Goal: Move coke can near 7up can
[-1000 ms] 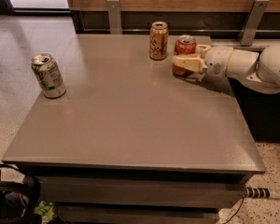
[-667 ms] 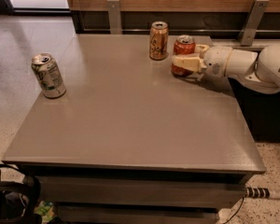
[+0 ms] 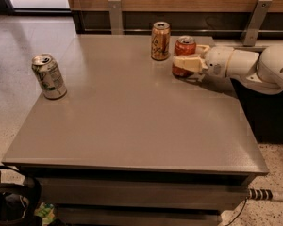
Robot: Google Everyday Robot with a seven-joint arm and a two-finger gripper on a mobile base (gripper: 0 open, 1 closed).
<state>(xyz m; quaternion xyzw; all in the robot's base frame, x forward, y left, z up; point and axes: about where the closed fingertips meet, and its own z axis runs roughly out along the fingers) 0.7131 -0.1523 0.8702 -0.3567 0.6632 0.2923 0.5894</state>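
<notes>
The red coke can (image 3: 185, 46) stands on the grey table (image 3: 132, 126) at the far right. My gripper (image 3: 187, 55) reaches in from the right and is shut on the coke can, one finger across its front and the other behind it. The can's base rests on the table. The whitish-silver 7up can (image 3: 48, 76) with green markings stands upright near the table's left edge, far from the gripper.
An orange-gold can (image 3: 160, 41) stands just left of the coke can, close to the gripper's front finger. A wooden wall panel with metal brackets (image 3: 115, 15) runs behind the table. A bulky black object with a curved frame is at the lower left.
</notes>
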